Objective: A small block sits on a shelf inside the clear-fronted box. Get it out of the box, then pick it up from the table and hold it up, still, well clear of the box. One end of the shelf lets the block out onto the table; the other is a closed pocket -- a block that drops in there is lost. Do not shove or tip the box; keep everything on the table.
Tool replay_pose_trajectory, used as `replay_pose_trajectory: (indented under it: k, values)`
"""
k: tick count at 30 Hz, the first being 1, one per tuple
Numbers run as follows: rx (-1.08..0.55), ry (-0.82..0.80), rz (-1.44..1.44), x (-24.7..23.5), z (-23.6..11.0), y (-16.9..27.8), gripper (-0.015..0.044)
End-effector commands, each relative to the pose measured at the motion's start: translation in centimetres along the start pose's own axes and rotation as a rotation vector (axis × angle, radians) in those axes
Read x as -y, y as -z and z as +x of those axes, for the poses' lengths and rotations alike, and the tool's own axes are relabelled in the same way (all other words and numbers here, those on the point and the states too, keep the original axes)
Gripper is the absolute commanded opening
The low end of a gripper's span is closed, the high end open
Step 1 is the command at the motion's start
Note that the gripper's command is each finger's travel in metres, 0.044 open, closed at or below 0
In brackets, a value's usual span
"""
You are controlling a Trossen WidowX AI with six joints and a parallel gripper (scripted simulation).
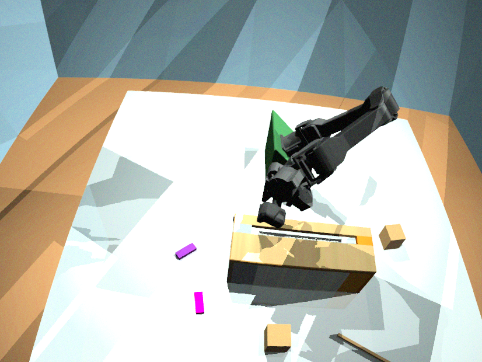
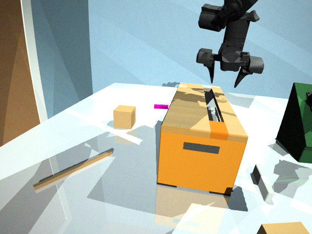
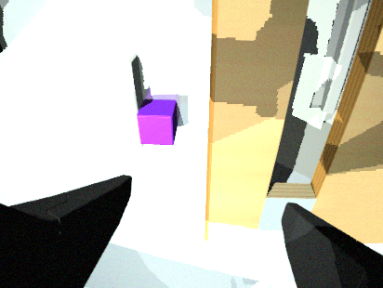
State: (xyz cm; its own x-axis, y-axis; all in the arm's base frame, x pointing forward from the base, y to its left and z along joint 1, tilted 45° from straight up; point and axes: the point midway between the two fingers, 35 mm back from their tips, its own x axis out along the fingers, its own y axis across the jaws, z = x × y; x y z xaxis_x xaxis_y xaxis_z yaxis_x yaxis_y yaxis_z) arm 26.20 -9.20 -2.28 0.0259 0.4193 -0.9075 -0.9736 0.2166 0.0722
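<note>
The wooden box (image 1: 303, 251) (image 2: 199, 166) (image 3: 244, 181) stands upright with a long slot in its top. No block shows through the slot. A small purple block (image 3: 157, 130) lies on the table just outside the box's long rear side in the wrist view; it is hidden in the top and exterior views. My gripper (image 2: 223, 85) (image 3: 207, 199) is open and empty. Its fingertips hang above the box's top, one near the slot's far end and the other out beyond the rear side. In the wrist view the block shows ahead of the gap between the fingers.
A thin grey plate (image 2: 263, 185) (image 3: 138, 84) stands behind the box. A green wedge (image 1: 274, 146) (image 2: 292, 125) is farther back. Wooden cubes (image 1: 277, 337) (image 2: 122, 118) (image 1: 391, 236), a stick (image 1: 362, 346) (image 2: 75, 168), a purple bar (image 1: 185, 250) and a magenta bar (image 1: 198, 302) (image 2: 160, 106) lie around.
</note>
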Motion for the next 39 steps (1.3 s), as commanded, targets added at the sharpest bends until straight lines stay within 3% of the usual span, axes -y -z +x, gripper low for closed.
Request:
replay_pose_trajectory:
  k: [1, 11, 39]
  values:
    - [0.038, 0.017, 0.380, -0.1, -0.3, 1.0, 0.0285]
    - [0.171, -0.033, 1.471, -1.1, 0.1, 2.6, 0.0285]
    - [0.341, -0.361, 2.901, -2.6, 0.4, 4.7, 0.0285]
